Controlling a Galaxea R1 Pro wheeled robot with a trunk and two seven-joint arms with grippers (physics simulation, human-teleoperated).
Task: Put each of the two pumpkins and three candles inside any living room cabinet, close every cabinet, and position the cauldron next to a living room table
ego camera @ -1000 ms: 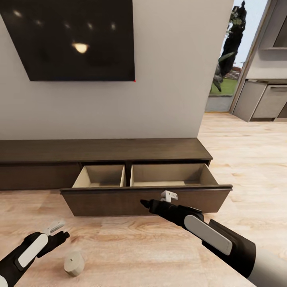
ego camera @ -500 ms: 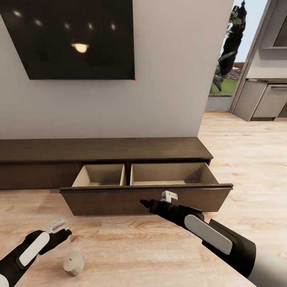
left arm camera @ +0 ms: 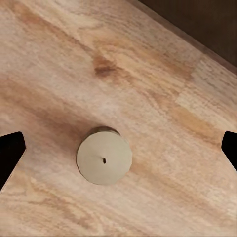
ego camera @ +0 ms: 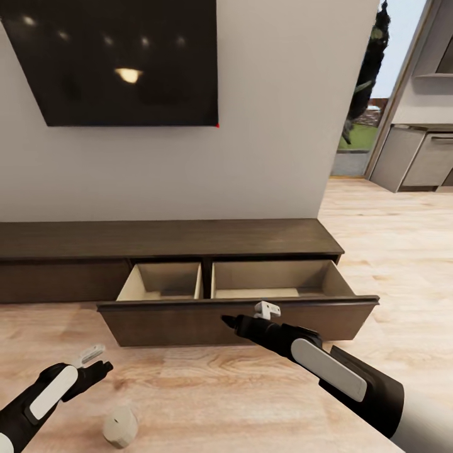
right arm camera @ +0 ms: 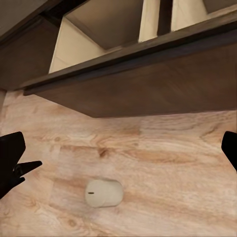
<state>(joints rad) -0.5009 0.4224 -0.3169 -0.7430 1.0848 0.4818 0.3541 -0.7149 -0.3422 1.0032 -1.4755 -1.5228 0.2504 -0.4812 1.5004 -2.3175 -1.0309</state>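
A long, low, dark-brown wood cabinet [ego camera: 170, 242] stands against a pale wall beneath a black wall-mounted screen [ego camera: 119, 60], its wide pull-out drawer [ego camera: 239, 311] drawn open over the light wood-plank floor [ego camera: 207, 390]. The drawer's two pale-lined compartments show nothing inside. A short, stubby, pale grey-white candle [ego camera: 120, 426] lies on the floor in front of the drawer, toward the robot's left and apart from the cabinet. In the left wrist view the candle [left arm camera: 104, 159] sits between the two dark fingertips at the frame's edges, touching neither. The left gripper [ego camera: 94, 362] hangs over the floor near the candle with its fingers spread wide and nothing held. The right gripper [ego camera: 248, 314] is in front of the drawer's dark front panel, its fingers likewise parted wide and holding nothing. The right wrist view takes in the candle [right arm camera: 103, 192] below the drawer front. Grey kitchen units [ego camera: 421, 160] stand beyond a doorway at the right.
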